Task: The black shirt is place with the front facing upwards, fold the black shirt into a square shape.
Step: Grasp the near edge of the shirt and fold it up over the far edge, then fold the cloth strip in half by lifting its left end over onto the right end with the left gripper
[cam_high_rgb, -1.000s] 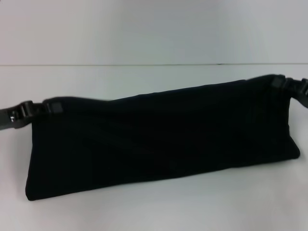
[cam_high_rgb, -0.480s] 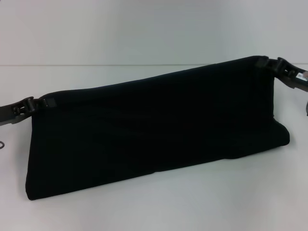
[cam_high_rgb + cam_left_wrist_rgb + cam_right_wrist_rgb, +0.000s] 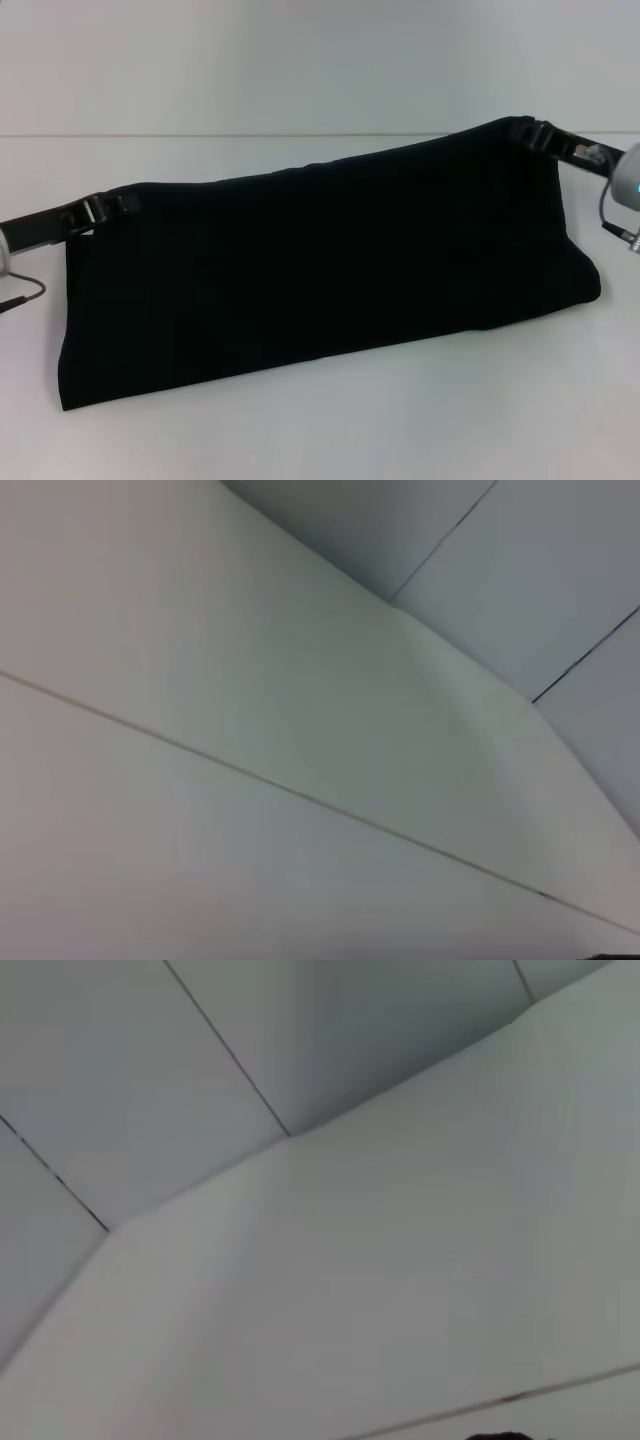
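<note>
Black shirt [image 3: 320, 265]: soft matte cloth, plain face showing, held up as a long slanted band across the middle of the head frame, top edge taut and rising from left to right, lower edge resting folded on the smooth white table [image 3: 330, 430]; right end rounded where the cloth doubled over. Left gripper [image 3: 118, 203]: black metal, at middle left, fingers clamped on the shirt's upper left corner; right gripper [image 3: 527, 131]: at upper right, pinched closed on the upper right corner; both wrist views showed only pale seamed panels.
</note>
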